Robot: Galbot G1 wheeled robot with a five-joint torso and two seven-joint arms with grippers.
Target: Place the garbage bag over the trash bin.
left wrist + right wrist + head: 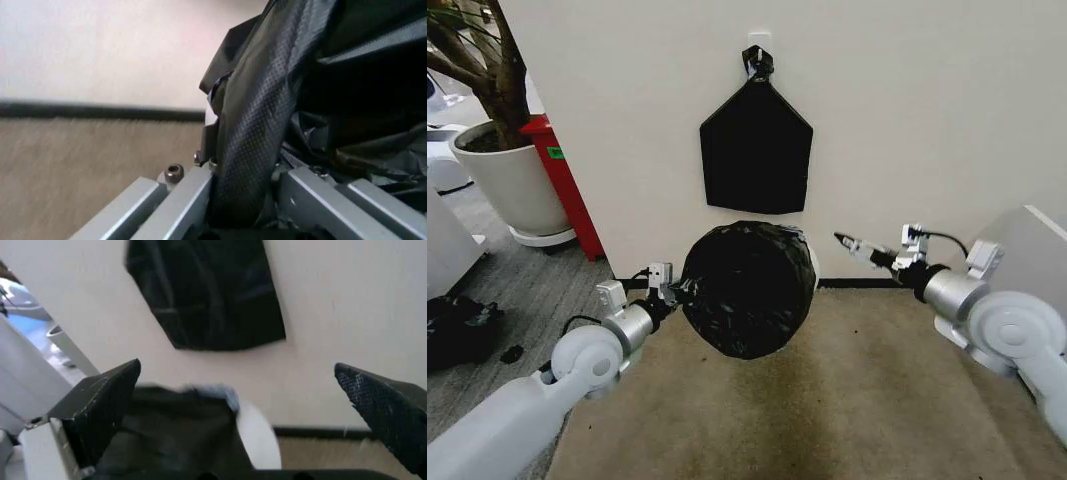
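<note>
1. The garbage bag is draped over the trash bin, which sits on the tan carpet close to the white wall. The black film covers the bin's top and the side facing the camera; only a sliver of creamy-white bin shows at the right edge.
2. In the right wrist view the bag covers most of the bin, with a white curve of it left bare.
3. The left gripper is at the bag's left edge, its fingers clamped on a fold of the film; the left wrist view shows the bag pressed against a finger.
4. The right gripper hovers just right of the bin, clear of it, with its fingers spread wide apart.
5. A flat black bundle hangs on the wall above the bin.
6. A large white plant pot stands well to the left.
</note>
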